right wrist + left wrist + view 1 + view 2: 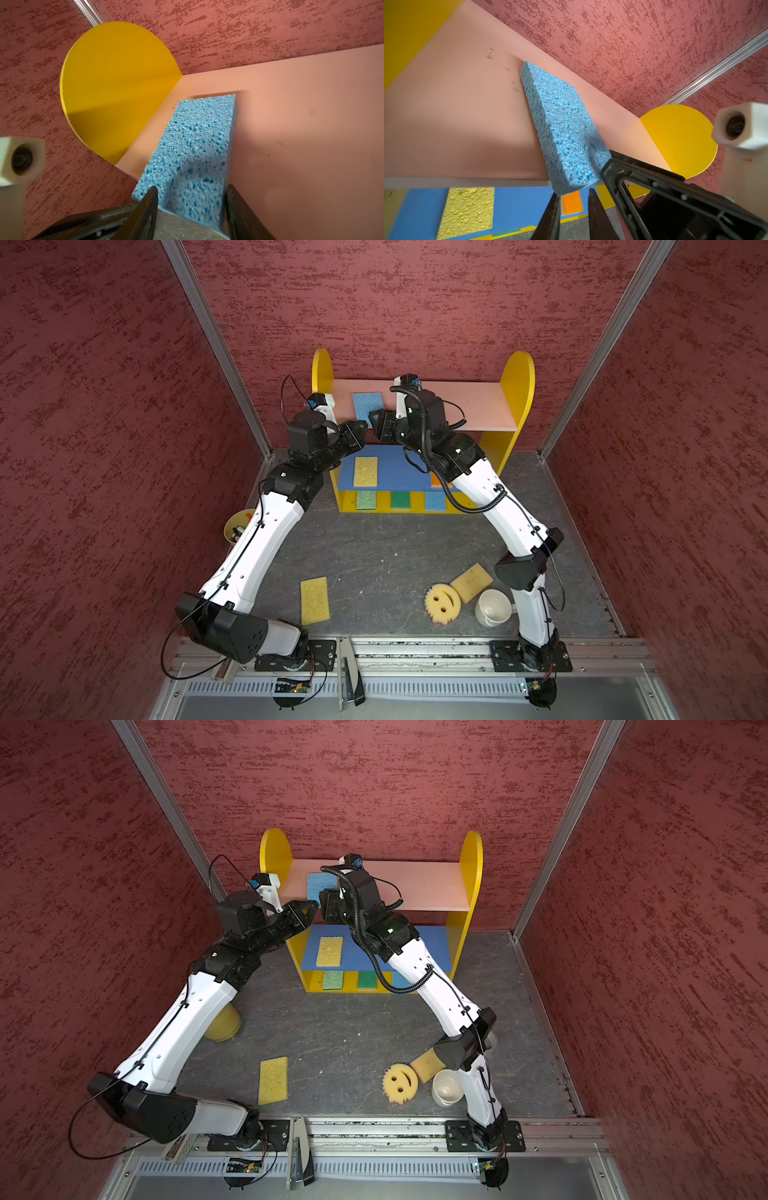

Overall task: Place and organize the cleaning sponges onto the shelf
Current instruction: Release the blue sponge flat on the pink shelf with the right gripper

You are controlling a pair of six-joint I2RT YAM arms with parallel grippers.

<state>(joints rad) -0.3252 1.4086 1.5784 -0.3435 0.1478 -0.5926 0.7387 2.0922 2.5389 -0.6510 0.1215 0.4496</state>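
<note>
The shelf (pixel 465 406) stands against the back wall. A blue sponge (pixel 365 404) (pixel 197 145) lies on its pink top board near the left side, with its near end past the front edge. My right gripper (pixel 190 188) (pixel 372 419) is part open at that near end, and the foam is dented. My left gripper (pixel 574 192) (pixel 363 429) has its tips at the sponge's near corner, a narrow gap apart with nothing between them. A yellow sponge (pixel 365 471) and an orange-faced one (pixel 572 202) lie on the blue board. Three more sponges sit on the base (pixel 347 506).
On the floor near the front lie a yellow sponge (pixel 315 600), a round smiley sponge (pixel 443 602) and a tan sponge (pixel 471 582) leaning by a white mug (pixel 493 608). A yellow cup (pixel 237 524) stands under the left arm. Red walls close in three sides.
</note>
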